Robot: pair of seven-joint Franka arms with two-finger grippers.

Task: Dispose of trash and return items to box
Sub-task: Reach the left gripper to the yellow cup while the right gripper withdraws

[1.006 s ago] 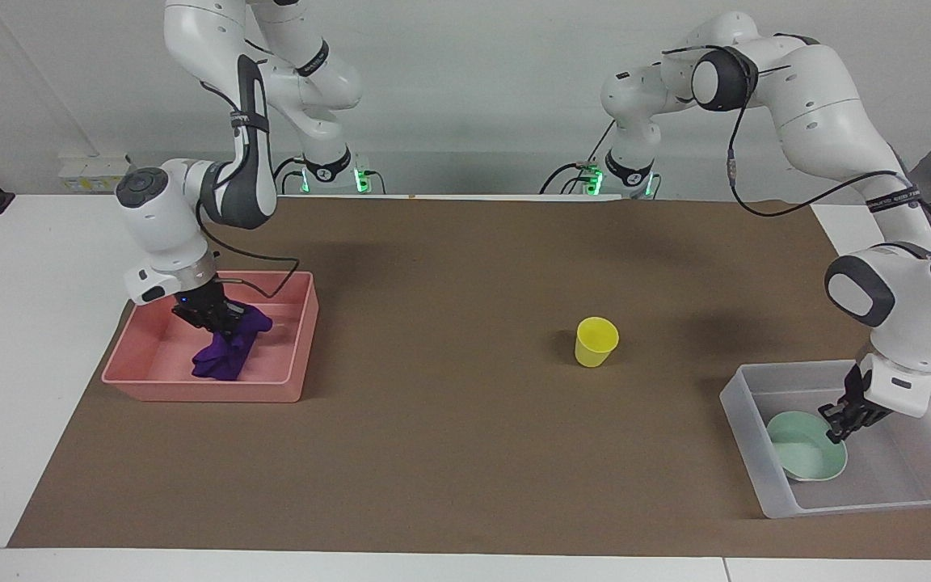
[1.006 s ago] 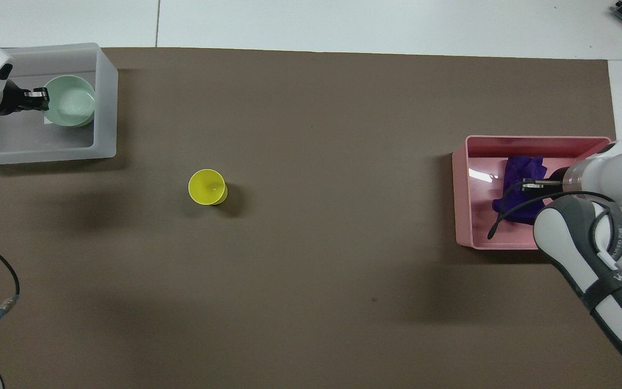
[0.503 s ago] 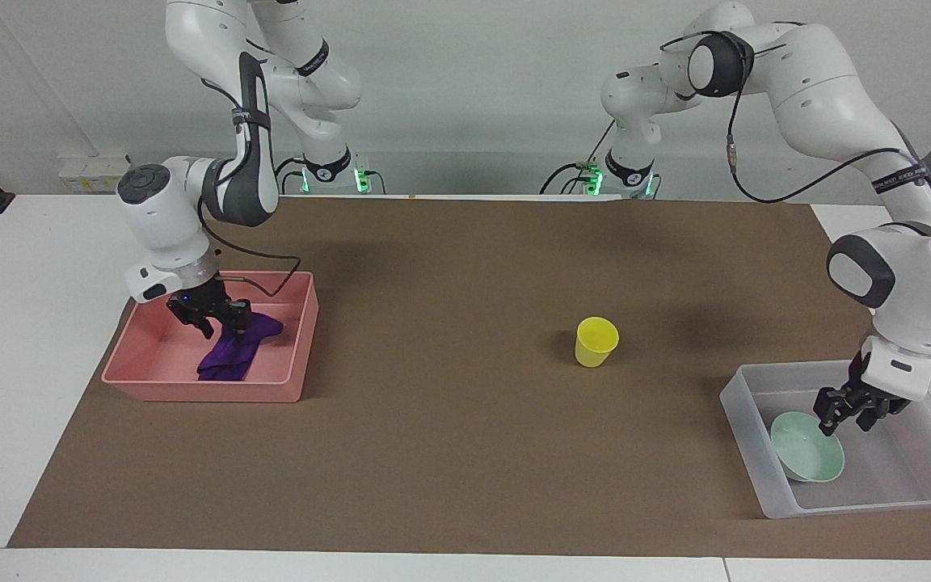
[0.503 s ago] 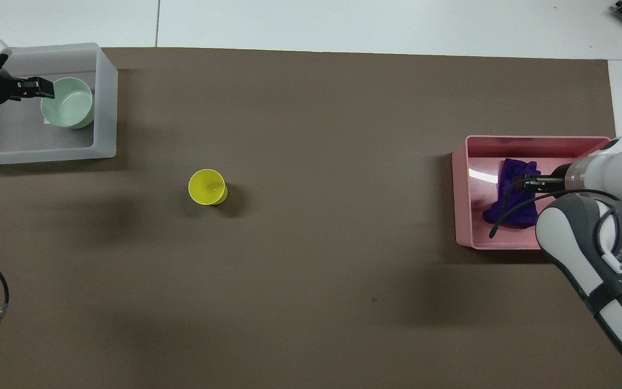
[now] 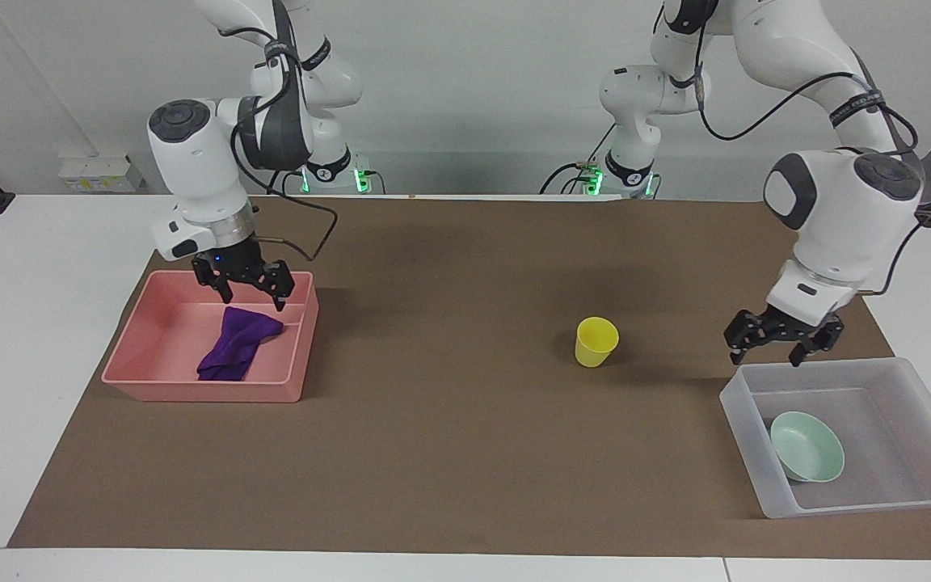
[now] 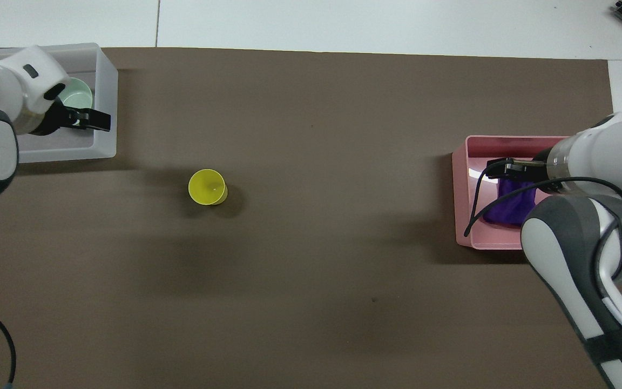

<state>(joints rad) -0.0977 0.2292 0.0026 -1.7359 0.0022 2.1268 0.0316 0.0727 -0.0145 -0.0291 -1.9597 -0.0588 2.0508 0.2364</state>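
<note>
The purple cloth [image 5: 238, 343] lies in the pink tray [image 5: 150, 384] at the right arm's end of the table. My right gripper [image 5: 249, 297] hangs open and empty high above the cloth; in the overhead view this gripper [image 6: 499, 167] partly covers the cloth [image 6: 508, 208]. The mint-green bowl [image 5: 807, 446] lies in the translucent box [image 5: 744, 420] at the left arm's end. My left gripper [image 5: 766, 349] is open and empty, raised over the box's wall that faces the cup. The yellow cup [image 5: 596, 341] stands upright on the brown mat, apart from both grippers.
The brown mat [image 5: 449, 436] covers most of the white table. In the overhead view the cup [image 6: 207, 187] stands between the box [image 6: 107, 108] and the pink tray [image 6: 462, 183], closer to the box. The left gripper [image 6: 92, 120] partly hides the bowl [image 6: 76, 93].
My right gripper let go of the cloth and rose out of the pink tray. My left gripper released the bowl and rose out of the box toward the cup.
</note>
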